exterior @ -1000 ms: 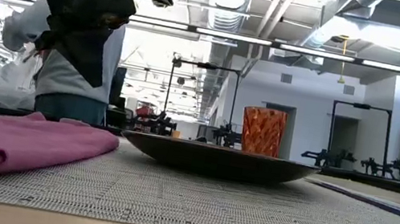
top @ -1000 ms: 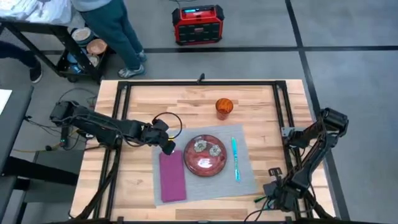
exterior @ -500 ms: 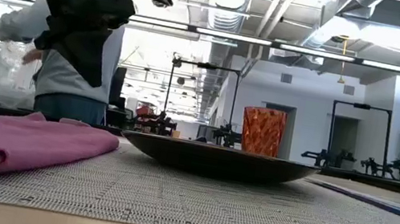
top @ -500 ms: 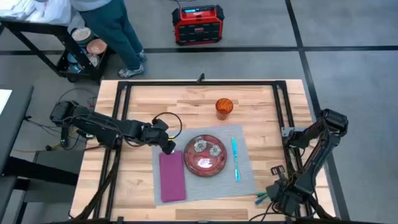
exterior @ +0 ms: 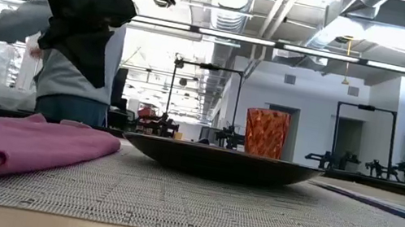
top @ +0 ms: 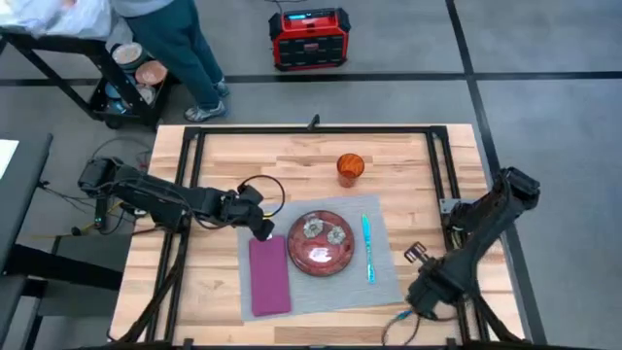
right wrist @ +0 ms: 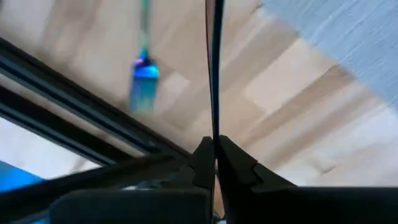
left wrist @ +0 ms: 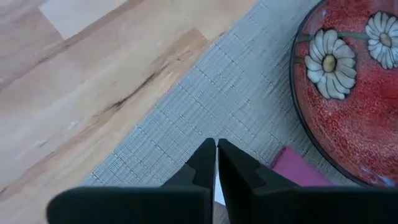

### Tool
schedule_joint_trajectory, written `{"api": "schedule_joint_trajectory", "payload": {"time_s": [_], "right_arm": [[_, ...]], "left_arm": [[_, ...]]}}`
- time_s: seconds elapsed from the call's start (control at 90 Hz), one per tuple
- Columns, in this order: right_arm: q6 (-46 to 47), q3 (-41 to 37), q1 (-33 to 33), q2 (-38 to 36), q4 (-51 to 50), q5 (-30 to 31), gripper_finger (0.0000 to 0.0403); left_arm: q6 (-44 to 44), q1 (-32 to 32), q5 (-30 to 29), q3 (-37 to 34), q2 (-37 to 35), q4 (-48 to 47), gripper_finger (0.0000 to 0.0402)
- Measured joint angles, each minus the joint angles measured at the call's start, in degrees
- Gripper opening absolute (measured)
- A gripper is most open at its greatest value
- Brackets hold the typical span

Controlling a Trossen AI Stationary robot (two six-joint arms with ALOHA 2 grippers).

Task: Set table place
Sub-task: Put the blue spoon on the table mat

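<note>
The grey placemat [top: 389,282] lies on the wooden table [top: 224,165]. On it rest a red plate with daisies [top: 319,243], a folded purple napkin [top: 269,275] and a teal utensil [top: 367,248]. My left gripper [top: 264,233] is shut and hangs above the mat's far left corner [left wrist: 186,93], clear of it. My right gripper [top: 420,297] is shut near the table's near right corner, just off the mat's right edge. A thin dark line [right wrist: 214,62] runs forward from between its fingertips [right wrist: 214,142]. My right gripper has a thin dark line [right wrist: 215,118] coming out of the gap between its shut fingers. I cannot tell what that line is, nor whether the fingers touch it.
An orange patterned cup [top: 350,167] stands beyond the mat's far edge. A blue, blurred object [right wrist: 144,78] lies by the black frame [right wrist: 74,93] at the table's near right. A person [top: 175,39] stands past the far left corner beside a cart.
My right arm has reached further out, and its gripper has shifted toward the placemat's right edge. The person behind the table has reached an arm out to the side.
</note>
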Motion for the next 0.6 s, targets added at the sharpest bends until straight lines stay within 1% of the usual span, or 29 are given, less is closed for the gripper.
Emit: {"api": "schedule_joint_trajectory", "payload": {"time_s": [0.2,0.289,0.389,0.456,0.556,0.6], "right_arm": [[-14.86,0.02,-9.5,0.09,0.03,7.14,0.0001],[-18.11,0.04,-14.53,1.21,1.04,11.51,0.0],[-21.44,0.74,-19.71,3.58,4.62,12.23,0.0],[-23.81,1.57,-21.54,5.05,8.81,13.91,0.0],[-27.49,3.54,-22.38,7.14,16.23,21.69,0.0],[-28.64,4.74,-22.38,8.16,17.6,23.01,0.0]], "left_arm": [[-0.25,0.0,-2.71,0.0,0.0,-0.44,0.0],[-1.07,0.0,-4.06,0.0,0.0,-0.42,0.0],[-1.91,-0.02,-5.32,0.0,0.0,-0.4,0.0],[-2.07,-0.02,-5.39,0.0,0.0,-0.38,0.0],[-3.43,-0.02,-5.68,0.0,0.0,-0.37,0.0],[-4.22,-0.01,-5.92,0.0,0.0,-0.38,0.0]]}}
